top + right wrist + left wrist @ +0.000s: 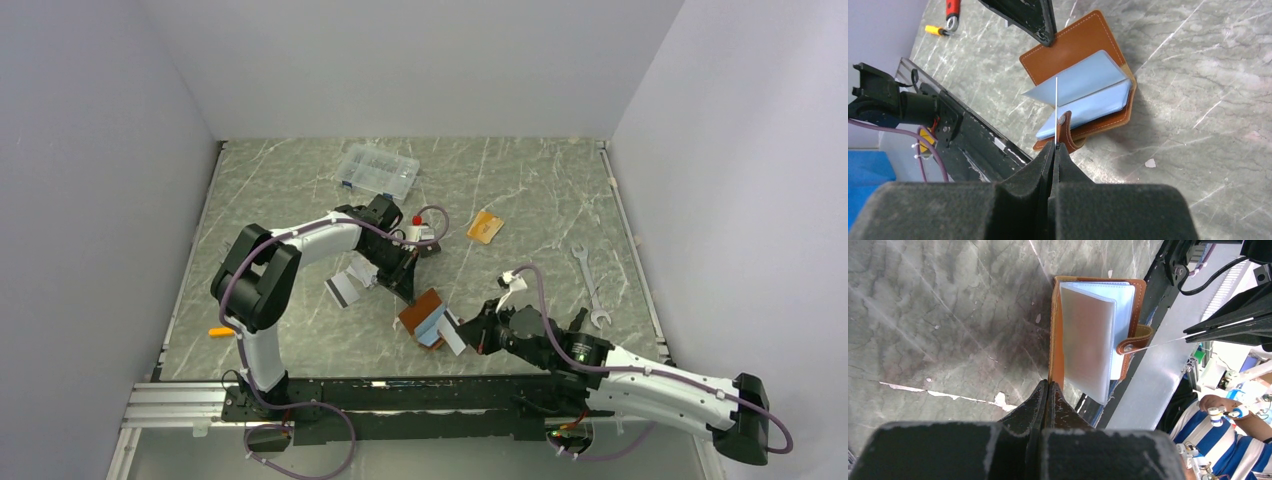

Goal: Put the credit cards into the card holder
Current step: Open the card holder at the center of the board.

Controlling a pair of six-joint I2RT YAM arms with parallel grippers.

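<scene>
The brown leather card holder [422, 312] lies open near the table's front, its silvery-clear sleeves [1088, 335] fanned up. My left gripper [402, 284] is shut on the edge of its brown cover [1056, 360], pinching it at the tips [1048, 386]. My right gripper [468, 336] is shut on a silver-grey credit card [1056, 107], seen edge-on as a thin white line, held above the holder by the snap strap [1066, 131], not yet in the sleeves [1083, 82]. An orange card [486, 227] lies further back. A silver card with a dark stripe [340, 290] lies left of the left gripper.
A clear compartment box [378, 170] stands at the back. A wrench [590, 285] lies at the right. A small orange-handled tool [220, 331] lies at the front left. A red-capped item [418, 222] sits behind the left wrist. The black base rail [400, 392] runs along the near edge.
</scene>
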